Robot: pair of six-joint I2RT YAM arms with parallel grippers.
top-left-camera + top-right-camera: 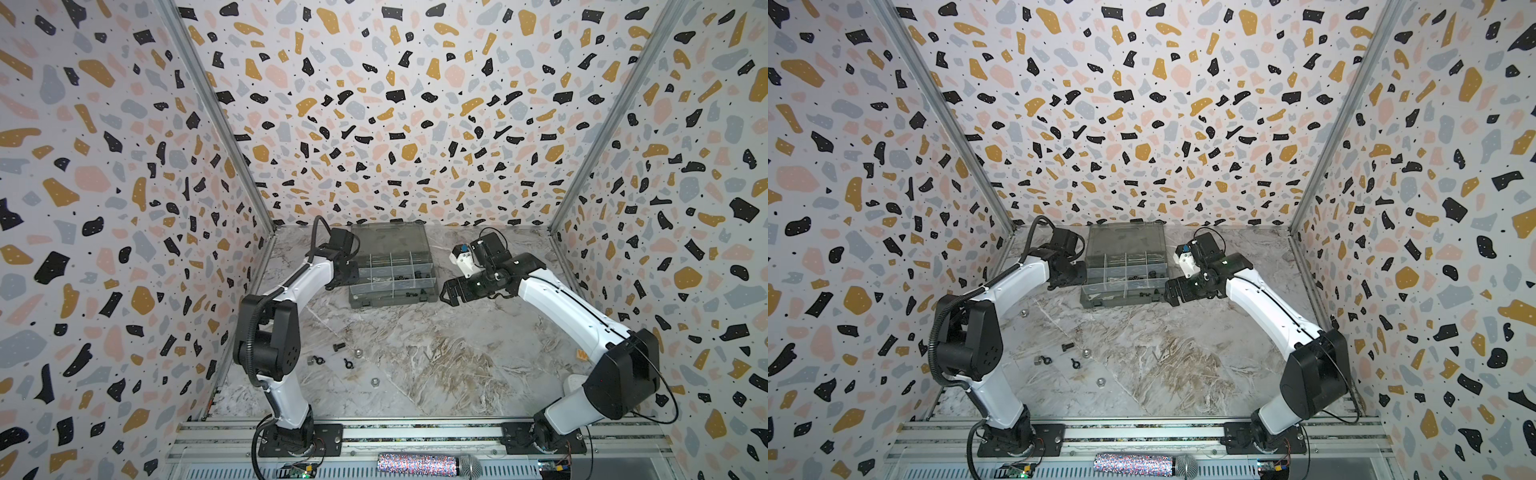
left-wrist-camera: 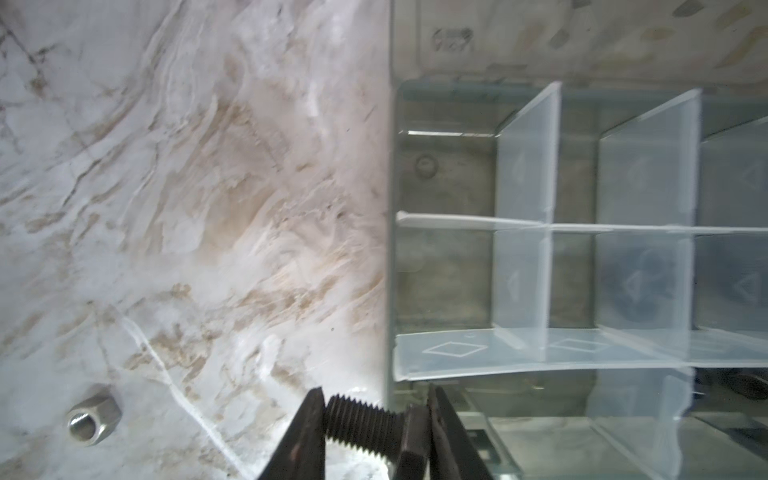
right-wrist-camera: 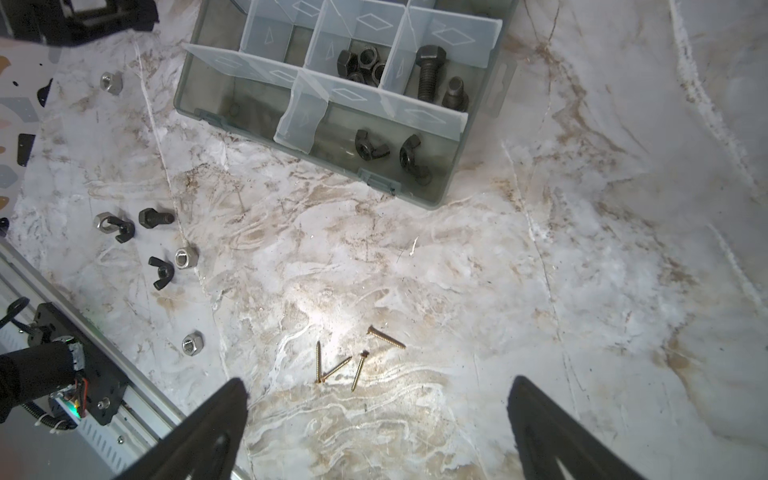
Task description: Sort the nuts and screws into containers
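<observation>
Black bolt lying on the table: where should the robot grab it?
Probably best to come straight down from above and pinch across its threaded shank. The black bolt lies flat on its side, so both sides of the shank are open, while a wing nut sits near the head end.

Open marble (image 1: 415,340) between box (image 1: 374,300) and nuts (image 1: 356,352)

This is a robotics lab cell, not a home or a shop. It is a booth shut in on three sides by terrazzo-print panels (image 1: 104,208) set in aluminium posts (image 1: 219,116). The tabletop (image 1: 436,353) is marble-print. The left arm (image 1: 299,282) and right arm (image 1: 557,303) are bolted to an extrusion rail (image 1: 415,434) along the near edge, with a bare circuit board (image 1: 305,473) and a microphone (image 1: 469,465) there too.
</observation>
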